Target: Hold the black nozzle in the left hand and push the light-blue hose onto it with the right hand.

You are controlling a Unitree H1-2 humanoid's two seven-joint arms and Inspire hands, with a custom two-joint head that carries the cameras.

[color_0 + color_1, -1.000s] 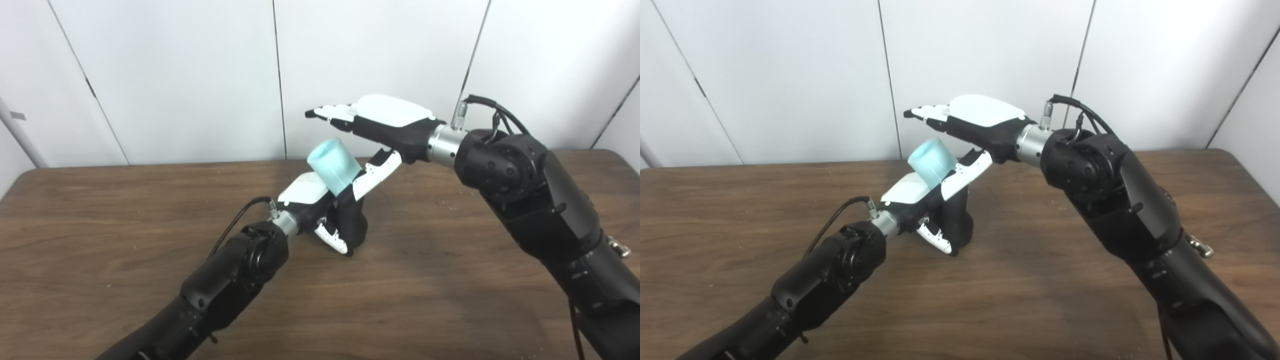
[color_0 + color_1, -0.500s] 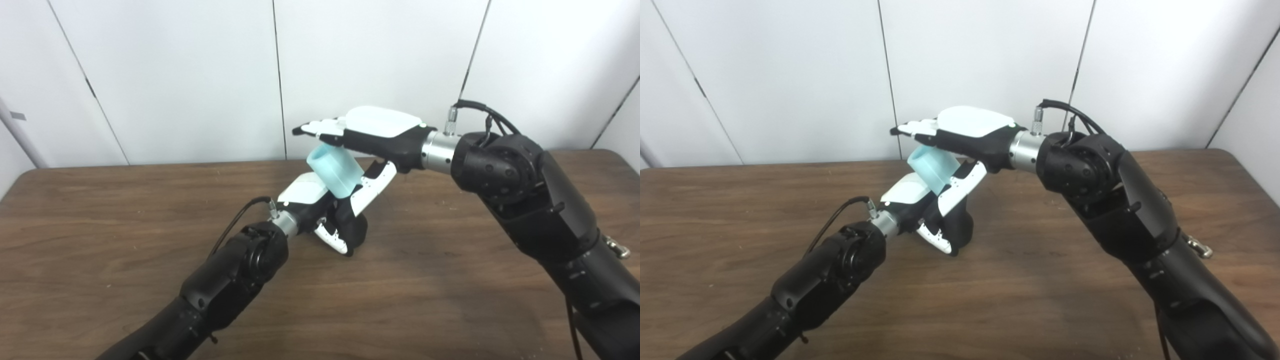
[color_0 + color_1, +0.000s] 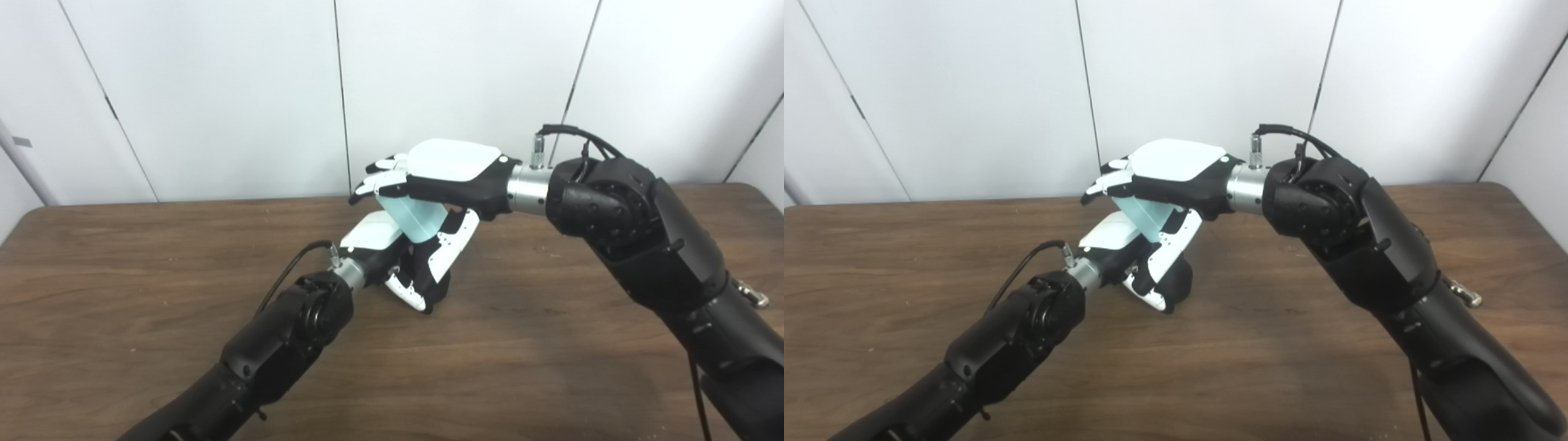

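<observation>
1. Starting nearest the camera, the left arm comes in from 7 o'clock and its left hand sits low over the brown surface.
2. The left hand's fingers are clenched around the black nozzle, which stands on the surface with its top up.
3. The light-blue hose sits on top of the nozzle. Its long way leans from the nozzle up toward 11 o'clock.
4. The right arm comes in from 4 o'clock. The right hand is right on top of the hose, so it is the nearer hand to it.
5. The right hand's fingers curl down over the hose's far top end, and the thumb lies along its side at 5 o'clock. It looks like a grasp just closing on the hose, but I cannot tell how tight it is.
6. The key thing for the next move: the nozzle lies below the right hand, toward 5 o'clock, but not in line with the leaning hose. I think the push should go down toward the nozzle.
7. A second ago the right hand was flat, open and above the hose. Now it has come down and its fingers have bent over the top. The left hand and nozzle have not moved.
</observation>
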